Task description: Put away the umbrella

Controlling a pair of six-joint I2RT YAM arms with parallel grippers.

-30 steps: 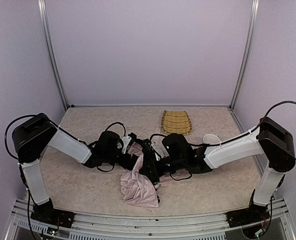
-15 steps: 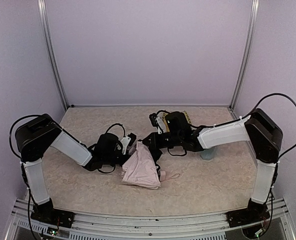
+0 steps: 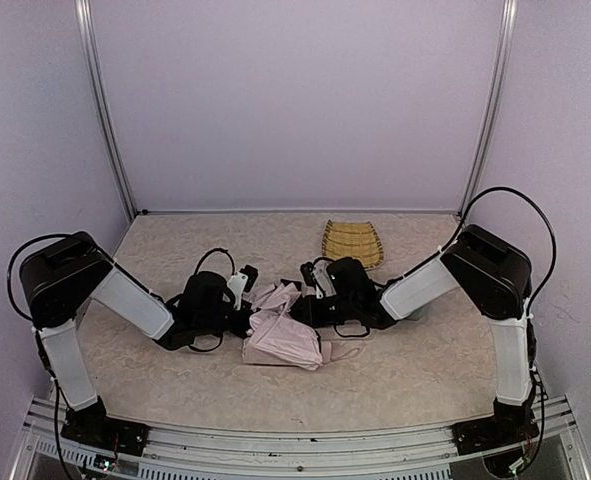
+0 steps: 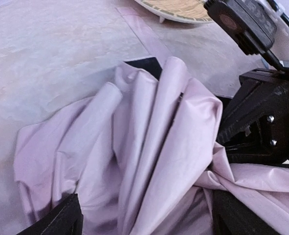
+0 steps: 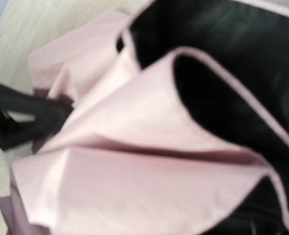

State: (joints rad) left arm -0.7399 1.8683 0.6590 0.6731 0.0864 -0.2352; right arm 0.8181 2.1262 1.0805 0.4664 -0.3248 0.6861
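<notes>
The umbrella lies crumpled on the table between both arms, pale-pink fabric with black lining; its thin strap trails to the right. My left gripper is at its left side. In the left wrist view the pink folds fill the gap between my two black fingers, which are wide open. My right gripper is pushed into the fabric from the right and also shows in the left wrist view. The right wrist view is filled with pink and black fabric; its fingers are hidden.
A woven yellow tray sits at the back, right of centre, just behind the right arm; its rim shows in the left wrist view. Lilac walls and metal posts enclose the beige table.
The right gripper swung from near the tray back down and left into the fabric. The umbrella's fabric bunched up between the two grippers. The left gripper barely moved.
</notes>
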